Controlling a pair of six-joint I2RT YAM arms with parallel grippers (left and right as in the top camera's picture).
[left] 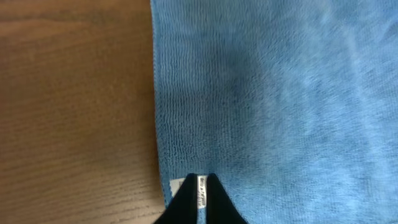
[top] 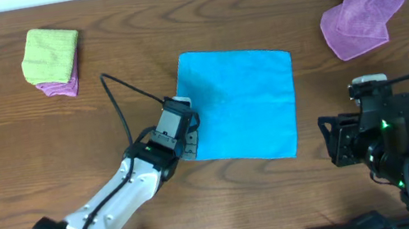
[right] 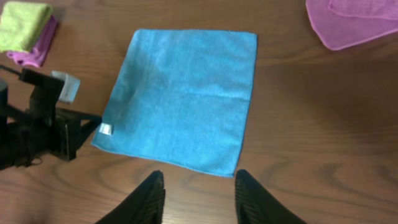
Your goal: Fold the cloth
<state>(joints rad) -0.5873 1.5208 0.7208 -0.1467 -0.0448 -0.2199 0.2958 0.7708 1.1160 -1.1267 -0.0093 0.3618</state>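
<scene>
A blue cloth [top: 240, 104] lies spread flat and single-layered in the middle of the bench [top: 29, 160], slightly skewed to the bench edges and about midway between the far and near edges. It looks like soft, light terry: limp, with no stiffness of its own, likely to sag and drape from wherever it is lifted, and to drag a little on the wood rather than slide freely. It is best taken by a corner or along a hem, and a second hold at the neighbouring near corner would keep the fold square.

At the near-left corner of the blue cloth, where a small white label [left: 201, 191] is sewn, the left gripper [left: 200, 200] has its fingertips pressed together with the label and hem pinched between them. The corner appears low, barely off the wood.

The right gripper [right: 199, 186] hovers above the bench towards the near-right corner, just short of the cloth's near edge. Its fingers stand partly open and hold nothing.

A folded stack [top: 52, 61], green on purple, sits by the far-left corner. A loose heap [top: 362, 9] of purple and green cloths lies at the far-right corner. Both are well apart from the blue cloth.
</scene>
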